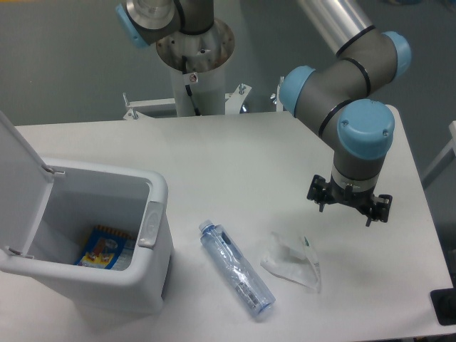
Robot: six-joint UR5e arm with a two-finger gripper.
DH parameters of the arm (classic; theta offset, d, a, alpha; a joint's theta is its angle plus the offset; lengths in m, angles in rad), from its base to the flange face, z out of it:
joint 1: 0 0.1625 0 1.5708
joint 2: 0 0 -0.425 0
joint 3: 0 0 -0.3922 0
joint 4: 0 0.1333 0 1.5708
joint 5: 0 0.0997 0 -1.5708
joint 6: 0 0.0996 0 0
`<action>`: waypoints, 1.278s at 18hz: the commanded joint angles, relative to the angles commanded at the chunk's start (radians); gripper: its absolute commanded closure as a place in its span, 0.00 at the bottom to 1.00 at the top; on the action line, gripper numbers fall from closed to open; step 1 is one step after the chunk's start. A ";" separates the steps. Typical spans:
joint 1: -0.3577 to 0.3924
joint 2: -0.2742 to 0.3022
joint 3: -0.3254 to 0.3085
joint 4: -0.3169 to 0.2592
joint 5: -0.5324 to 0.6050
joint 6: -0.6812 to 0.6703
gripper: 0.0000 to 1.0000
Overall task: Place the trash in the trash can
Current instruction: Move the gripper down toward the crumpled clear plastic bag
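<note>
The black two-finger hand [348,201] hangs above the white table [235,153], holding nothing; seen from above, how far its jaws stand apart cannot be told. Near it, lower left, lies the small crumpled translucent-white plastic wrapper [292,262], and just beside that the long clear bluish plastic bottle [236,269]. Both remain to be binned. The large white boxy plastic trash can [153,246] stands at the left with its lid open; a colourful packet [103,248] lies inside. The lid is cut off by the frame.
</note>
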 joint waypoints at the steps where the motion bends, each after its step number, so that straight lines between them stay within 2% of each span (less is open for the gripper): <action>1: 0.002 0.000 0.000 0.000 0.000 0.000 0.00; 10: -0.008 0.002 -0.009 0.002 -0.009 -0.025 0.00; 12: -0.012 0.005 -0.040 0.017 -0.008 -0.025 0.00; 19: -0.012 0.054 -0.205 0.207 -0.006 -0.025 0.00; 23: -0.015 0.052 -0.242 0.244 -0.005 -0.023 0.00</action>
